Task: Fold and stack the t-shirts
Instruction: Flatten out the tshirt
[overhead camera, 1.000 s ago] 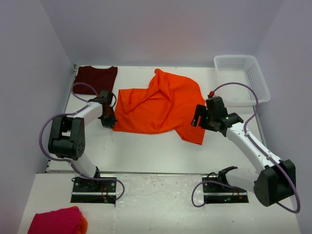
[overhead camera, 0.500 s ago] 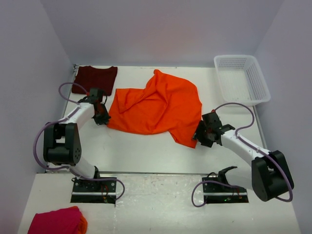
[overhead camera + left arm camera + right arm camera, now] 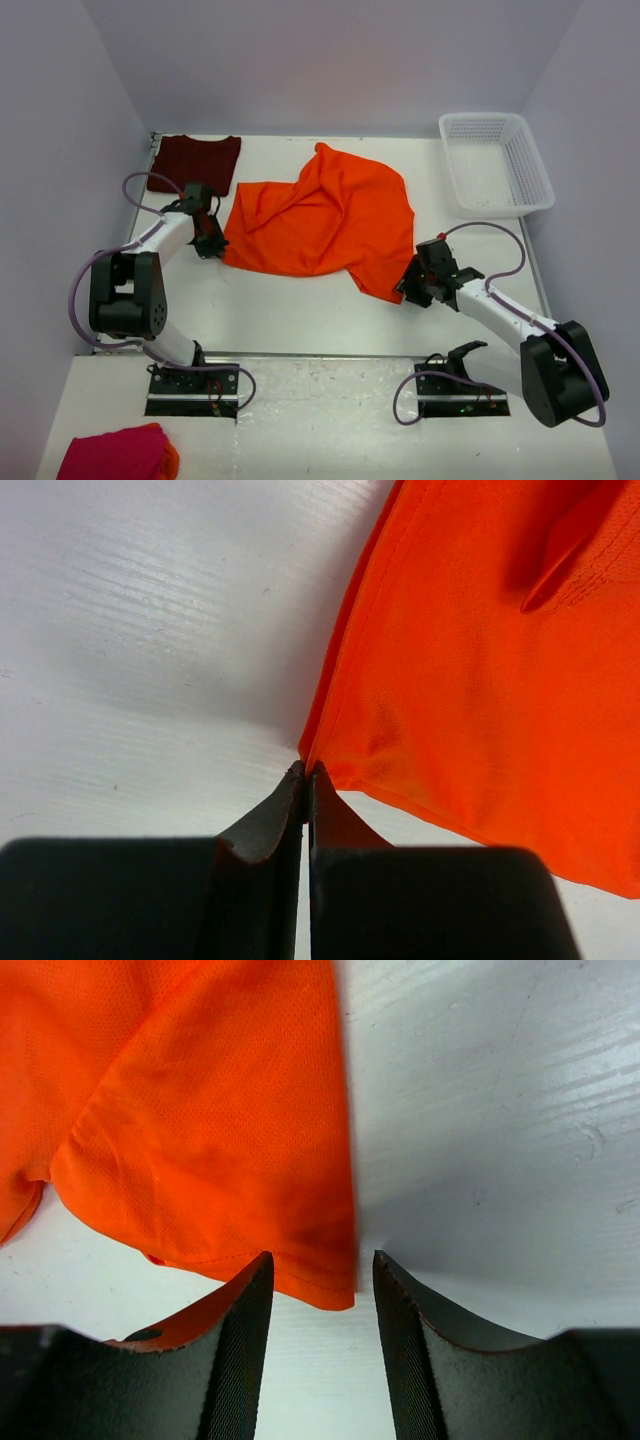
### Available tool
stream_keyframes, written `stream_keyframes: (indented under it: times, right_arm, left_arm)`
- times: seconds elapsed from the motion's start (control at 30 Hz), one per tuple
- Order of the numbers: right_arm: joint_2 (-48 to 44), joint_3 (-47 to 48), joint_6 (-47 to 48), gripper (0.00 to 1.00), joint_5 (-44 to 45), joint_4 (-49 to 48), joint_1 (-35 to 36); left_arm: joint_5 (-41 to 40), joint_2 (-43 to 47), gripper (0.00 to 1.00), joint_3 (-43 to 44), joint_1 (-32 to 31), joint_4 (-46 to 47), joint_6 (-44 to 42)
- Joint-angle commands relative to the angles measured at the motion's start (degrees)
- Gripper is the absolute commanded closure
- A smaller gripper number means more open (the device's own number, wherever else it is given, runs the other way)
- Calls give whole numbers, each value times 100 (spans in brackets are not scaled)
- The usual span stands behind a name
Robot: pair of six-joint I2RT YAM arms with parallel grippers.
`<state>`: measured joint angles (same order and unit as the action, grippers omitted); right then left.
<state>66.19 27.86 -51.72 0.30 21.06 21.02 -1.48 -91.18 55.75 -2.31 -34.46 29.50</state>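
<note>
Presently, for flattening, one corner of the orange t-shirt (image 3: 320,220) is pinched by the left gripper (image 3: 305,773); the spread jaws of the right gripper (image 3: 320,1260) should be closed on another.

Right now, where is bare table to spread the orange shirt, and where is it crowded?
Widest bare table is the near strip between the orange shirt and the arm bases, from left gripper to right gripper. Smaller patches flank its far peak, beside the maroon shirt and basket. Middle is crowded.
</note>
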Motion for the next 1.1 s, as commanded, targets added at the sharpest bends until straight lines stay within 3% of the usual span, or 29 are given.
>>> stream_keyframes:
  times: [0.0,0.87,1.0,1.07]
  right_arm:
    - [-212,-96,-241,55,6,-23,34]
    - [-335,-202,-646,64,-38,170,263]
    - [-370,-184,-716,68,102,215,272]
    - [-335,-184,-751,78,155,241,272]
  left_arm:
    - [121,12,100,59,20,159,74]
    - [315,214,100,15,20,123,83]
    - [341,258,100,-55,20,176,83]
    - [350,276,100,-81,20,185,91]
